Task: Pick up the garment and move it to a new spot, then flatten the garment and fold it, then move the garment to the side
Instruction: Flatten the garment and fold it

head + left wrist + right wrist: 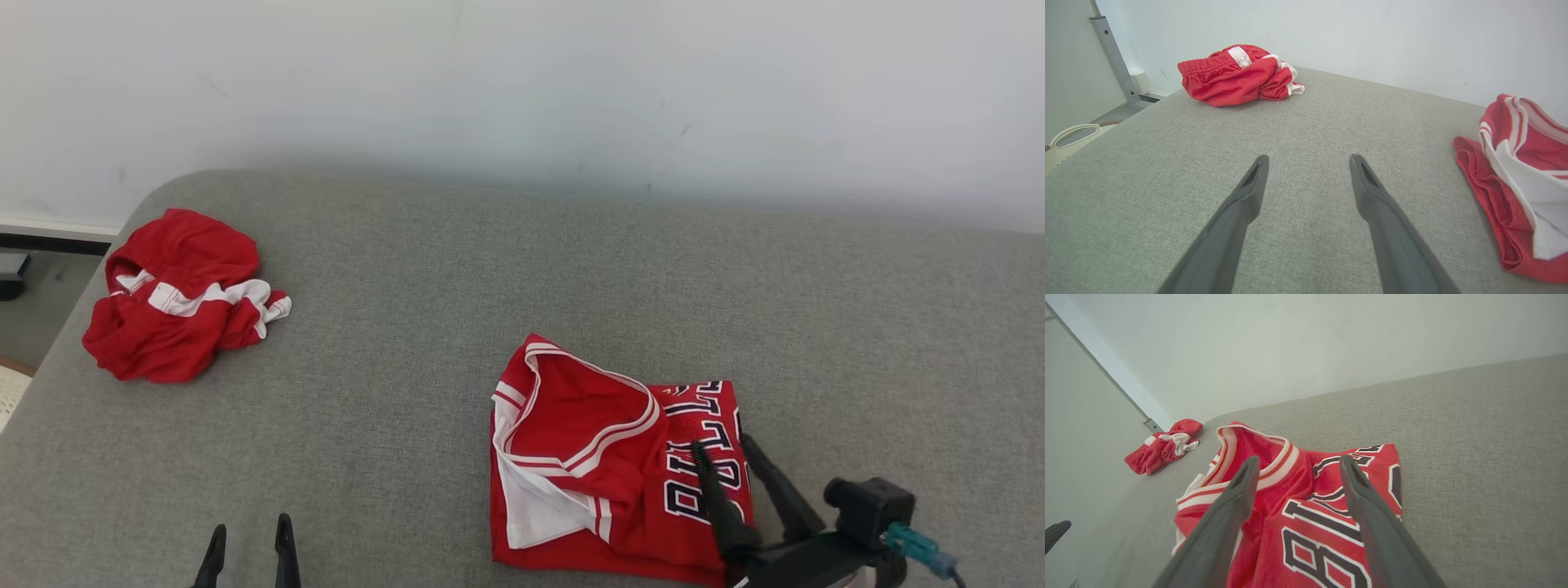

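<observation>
A grey padded surface (408, 327), perhaps a mattress, bears a folded red jersey (612, 469) and crumpled shorts (175, 298).

From the head: high, looking down across the grey surface (457, 286). From both wrists: low, skimming it toward the wall (522, 82). Shared by all three: jersey (588, 425), crumpled red bundle (175, 327).

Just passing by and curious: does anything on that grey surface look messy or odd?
Yes: the red lettered jersey lies loosely folded, collar gaping, and red-and-white shorts sit crumpled near the far left corner.
</observation>
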You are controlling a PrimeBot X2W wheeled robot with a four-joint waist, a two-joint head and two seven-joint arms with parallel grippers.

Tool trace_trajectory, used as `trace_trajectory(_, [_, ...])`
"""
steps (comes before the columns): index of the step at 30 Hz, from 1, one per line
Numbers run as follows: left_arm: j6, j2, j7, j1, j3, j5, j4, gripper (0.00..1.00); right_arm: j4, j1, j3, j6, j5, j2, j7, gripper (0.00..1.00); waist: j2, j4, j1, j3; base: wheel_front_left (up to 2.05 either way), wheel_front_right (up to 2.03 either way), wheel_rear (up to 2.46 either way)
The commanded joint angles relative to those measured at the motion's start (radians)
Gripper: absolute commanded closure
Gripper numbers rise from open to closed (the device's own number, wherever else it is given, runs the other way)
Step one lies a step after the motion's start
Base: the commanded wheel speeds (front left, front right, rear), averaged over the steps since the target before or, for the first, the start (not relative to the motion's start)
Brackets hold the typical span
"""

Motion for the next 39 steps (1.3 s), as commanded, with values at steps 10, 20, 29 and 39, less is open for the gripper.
trace_trajectory(10, [-0.007,0.001,-0.003,0.033,-0.008,0.019,0.001,0.00,-0.020,-0.019,0.157,0.001,-0.063,0.002,0.052,0.00,0.0000,0.026,0.0000,-0.025,0.00,0.00,0.00])
trace_trajectory(20, [-0.003,0.001,-0.003,0.031,-0.021,0.004,0.004,0.00,0.044,-0.056,0.203,0.001,-0.177,-0.021,0.102,0.78,0.0000,0.043,0.0000,-0.034,0.00,0.00,0.00])
trace_trajectory(29, [-0.007,0.001,-0.003,0.023,-0.011,0.004,0.008,0.00,0.071,-0.072,0.210,0.001,-0.187,0.023,0.100,1.00,0.0000,0.054,0.0000,-0.028,0.00,0.00,0.00])
trace_trajectory(39, [-0.011,0.001,-0.003,0.010,-0.023,-0.005,0.020,0.00,0.001,-0.037,0.276,0.001,-0.100,0.028,0.129,1.00,0.0000,0.059,0.0000,-0.008,0.00,0.00,0.00])
